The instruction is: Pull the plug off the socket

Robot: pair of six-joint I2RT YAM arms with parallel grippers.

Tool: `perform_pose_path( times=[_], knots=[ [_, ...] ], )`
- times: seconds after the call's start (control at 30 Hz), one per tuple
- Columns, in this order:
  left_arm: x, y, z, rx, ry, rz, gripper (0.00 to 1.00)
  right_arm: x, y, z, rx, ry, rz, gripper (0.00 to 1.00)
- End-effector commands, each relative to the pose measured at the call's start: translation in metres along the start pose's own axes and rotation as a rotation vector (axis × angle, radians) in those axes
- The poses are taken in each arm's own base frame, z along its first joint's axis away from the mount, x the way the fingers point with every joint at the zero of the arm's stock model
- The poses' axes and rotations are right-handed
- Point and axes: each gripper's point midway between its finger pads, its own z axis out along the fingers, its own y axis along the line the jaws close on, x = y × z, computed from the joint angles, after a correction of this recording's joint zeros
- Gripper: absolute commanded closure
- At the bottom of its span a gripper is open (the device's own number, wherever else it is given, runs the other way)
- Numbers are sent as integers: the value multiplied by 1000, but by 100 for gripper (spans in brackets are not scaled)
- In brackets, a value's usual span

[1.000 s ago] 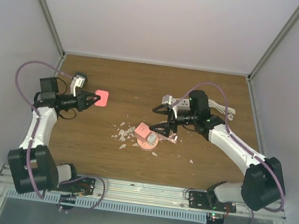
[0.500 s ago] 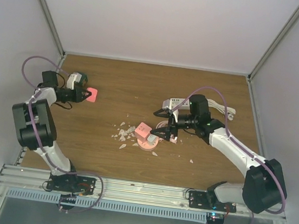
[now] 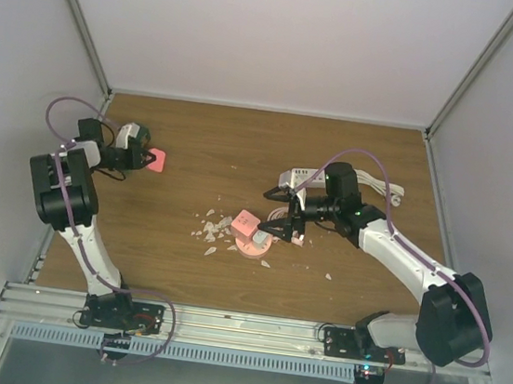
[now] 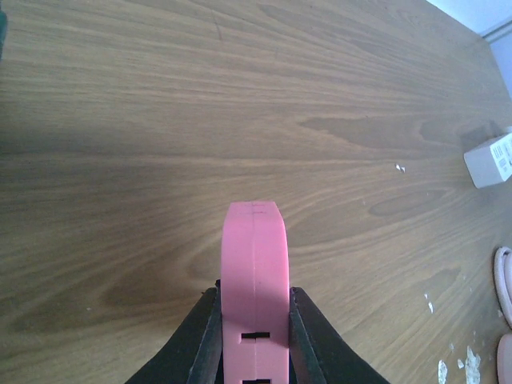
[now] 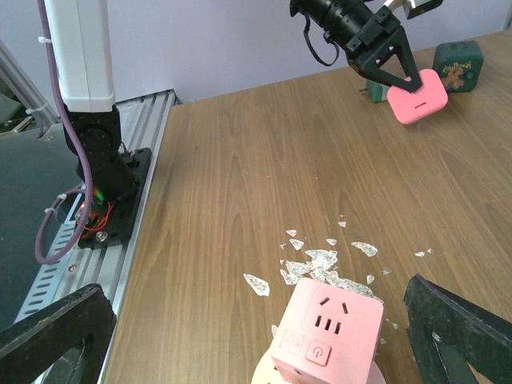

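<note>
Top view, step: the plug is already out of the socket; judged as the phase after extraction, with separation done
Top view, plug location: far left of the table, well apart from the socket
Top view, left gripper: pinching the plug
Top view, right gripper: fingers spread, both to the right of the socket, no contact visible
Top view, socket location: table centre, on a round pink base, among white shards; a white power strip lies beyond the right arm
Left wrist view, plug: flat pink slab with a rounded tip, a seam along its narrow edge and small black slots near the fingers
Left wrist view, grip: both fingers press the broad faces; whether the plug touches the wood cannot be told
Right wrist view, socket: pink cube with a five-hole outlet and a power button on the facing side, outlet vacant
Right wrist view, plug: rounded pink block in the far gripper, just beside a green box
Next move, judged: lower the plug onto bare wood, then open the left fingers once it is supported; the right gripper need only keep clear of the socket
</note>
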Motion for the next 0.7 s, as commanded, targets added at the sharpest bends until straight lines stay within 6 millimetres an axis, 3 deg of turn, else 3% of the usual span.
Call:
perform_pose_path(
  times=[0.0, 0.17, 0.47, 0.67],
  knots=[
    [-13, 7, 5, 1, -19, 6, 99, 2, -2, 1, 0, -5, -24, 0],
    [-11, 12, 9, 0, -8, -8, 91, 2, -2, 1, -4, -5, -25, 0],
    [-10, 22, 6, -81, -3, -9, 61, 0, 1, 0, -21, -10, -28, 0],
    [-17, 19, -1, -110, -25, 14, 55, -1, 2, 0, -21, -12, -29, 0]
  ],
)
